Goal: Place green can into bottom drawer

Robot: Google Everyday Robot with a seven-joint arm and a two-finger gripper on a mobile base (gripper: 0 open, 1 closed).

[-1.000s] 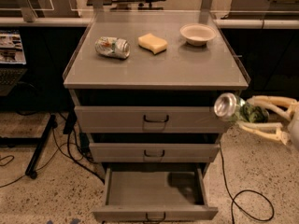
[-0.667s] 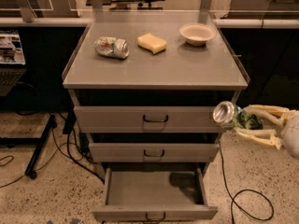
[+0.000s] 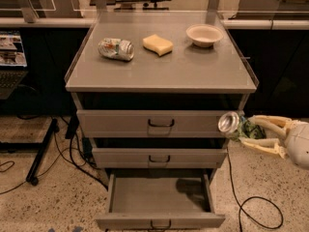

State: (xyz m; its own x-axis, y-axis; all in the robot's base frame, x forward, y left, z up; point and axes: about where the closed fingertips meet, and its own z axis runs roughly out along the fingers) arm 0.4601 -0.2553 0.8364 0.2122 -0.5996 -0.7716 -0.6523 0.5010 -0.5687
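My gripper (image 3: 247, 131) comes in from the right edge at the height of the top drawer's front. Its cream fingers (image 3: 264, 121) are shut on the green can (image 3: 235, 125), which lies sideways with its shiny silver end pointing left toward the cabinet. The can hangs in the air beside the cabinet's right front corner. The bottom drawer (image 3: 159, 197) is pulled out and open below, a shallow grey tray with a dark handle at its front; nothing lies in it.
On the cabinet top (image 3: 193, 71) lie a pale silver can with a multicoloured label (image 3: 116, 49), a yellow sponge (image 3: 158, 44) and a small bowl (image 3: 204, 34). The two upper drawers (image 3: 159, 124) are closed. Cables run over the speckled floor (image 3: 256, 207) at both sides.
My gripper has come down and a little left with the green can, from beside the cabinet top's edge to level with the top drawer front.
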